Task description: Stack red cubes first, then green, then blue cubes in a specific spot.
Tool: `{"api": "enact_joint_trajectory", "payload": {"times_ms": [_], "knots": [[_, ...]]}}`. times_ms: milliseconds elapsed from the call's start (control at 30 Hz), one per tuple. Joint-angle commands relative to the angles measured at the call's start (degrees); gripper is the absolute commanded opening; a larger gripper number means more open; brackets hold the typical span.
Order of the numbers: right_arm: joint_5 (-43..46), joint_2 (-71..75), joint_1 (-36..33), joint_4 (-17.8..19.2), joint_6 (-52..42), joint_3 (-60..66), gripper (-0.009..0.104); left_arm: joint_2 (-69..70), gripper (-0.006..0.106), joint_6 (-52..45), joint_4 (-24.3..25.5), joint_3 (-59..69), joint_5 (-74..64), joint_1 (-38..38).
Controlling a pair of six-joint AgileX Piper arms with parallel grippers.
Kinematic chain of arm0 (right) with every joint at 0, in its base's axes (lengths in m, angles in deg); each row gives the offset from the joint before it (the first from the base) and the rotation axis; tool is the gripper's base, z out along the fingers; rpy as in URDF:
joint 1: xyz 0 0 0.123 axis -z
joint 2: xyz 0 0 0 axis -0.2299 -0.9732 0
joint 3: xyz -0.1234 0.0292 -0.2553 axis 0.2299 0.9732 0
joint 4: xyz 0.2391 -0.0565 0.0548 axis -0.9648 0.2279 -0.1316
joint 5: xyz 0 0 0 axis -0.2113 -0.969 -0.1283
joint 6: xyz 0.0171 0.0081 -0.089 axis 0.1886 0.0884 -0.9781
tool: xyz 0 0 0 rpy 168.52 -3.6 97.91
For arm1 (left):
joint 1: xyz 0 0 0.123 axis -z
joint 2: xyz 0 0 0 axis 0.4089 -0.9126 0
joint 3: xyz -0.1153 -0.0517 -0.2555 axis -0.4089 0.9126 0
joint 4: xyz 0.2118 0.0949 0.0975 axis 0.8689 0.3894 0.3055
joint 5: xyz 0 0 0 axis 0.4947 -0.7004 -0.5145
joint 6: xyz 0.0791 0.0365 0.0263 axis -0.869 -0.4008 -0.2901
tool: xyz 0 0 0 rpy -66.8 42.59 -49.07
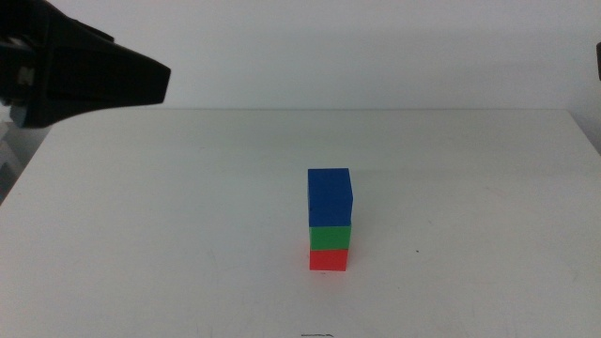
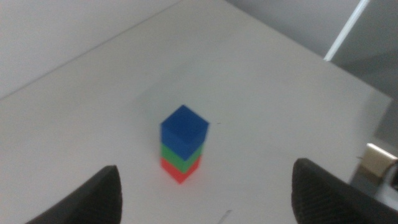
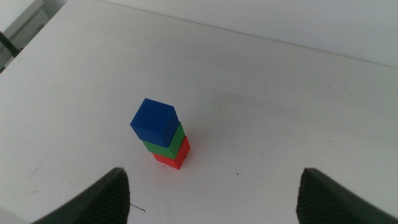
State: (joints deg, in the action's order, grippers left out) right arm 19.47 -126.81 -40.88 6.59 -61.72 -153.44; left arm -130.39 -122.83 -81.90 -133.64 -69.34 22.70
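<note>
The red cube (image 1: 329, 259) sits on the white table (image 1: 141, 235), the green cube (image 1: 330, 236) on top of it and the blue cube (image 1: 330, 197) on top of that, one upright stack near the middle front. The blue cube is lined up with the two below. Both wrist views show the stack from above: blue cube (image 2: 184, 130), green cube (image 2: 180, 155), red cube (image 2: 179, 170); blue cube (image 3: 154, 122), green cube (image 3: 166, 145), red cube (image 3: 174, 157). My left gripper (image 2: 205, 186) is open, high at the far left (image 1: 141, 80), away from the stack. My right gripper (image 3: 212, 186) is open, also well above the stack.
The table's far edge (image 1: 376, 110) meets a plain pale wall. Its right edge (image 1: 587, 141) runs along the picture's right side. A small dark speck (image 3: 237, 173) lies on the surface near the stack.
</note>
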Motion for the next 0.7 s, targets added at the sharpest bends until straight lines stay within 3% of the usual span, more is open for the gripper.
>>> {"api": "enact_joint_trajectory", "payload": {"times_ms": [0,100,167,367,467,567,667], "knots": [[3.64,0.35,0.57,0.25,-0.65,-1.26,0.076,0.52,0.093,0.02,-0.64,-1.22,5.16,0.12],[3.64,0.35,0.57,0.25,-0.65,-1.26,0.076,1.02,0.093,2.0,5.59,-0.68,14.88,0.12],[3.64,0.35,0.57,0.25,-0.65,-1.26,0.076,2.1,0.093,8.52,12.04,-0.68,20.96,0.51],[3.64,0.35,0.57,0.25,-0.65,-1.26,0.076,5.27,0.093,35.13,41.3,-0.68,32.63,0.95],[3.64,0.35,0.57,0.25,-0.65,-1.26,0.076,5.33,0.093,46.42,51.66,-0.68,33.95,0.95],[3.64,0.35,0.57,0.25,-0.65,-1.26,0.076,5.33,0.093,53.84,59.41,-0.68,34.34,0.87],[3.64,0.35,0.57,0.25,-0.65,-1.26,0.076,5.27,0.093,56.27,61.57,-0.68,34.34,0.87]]}}
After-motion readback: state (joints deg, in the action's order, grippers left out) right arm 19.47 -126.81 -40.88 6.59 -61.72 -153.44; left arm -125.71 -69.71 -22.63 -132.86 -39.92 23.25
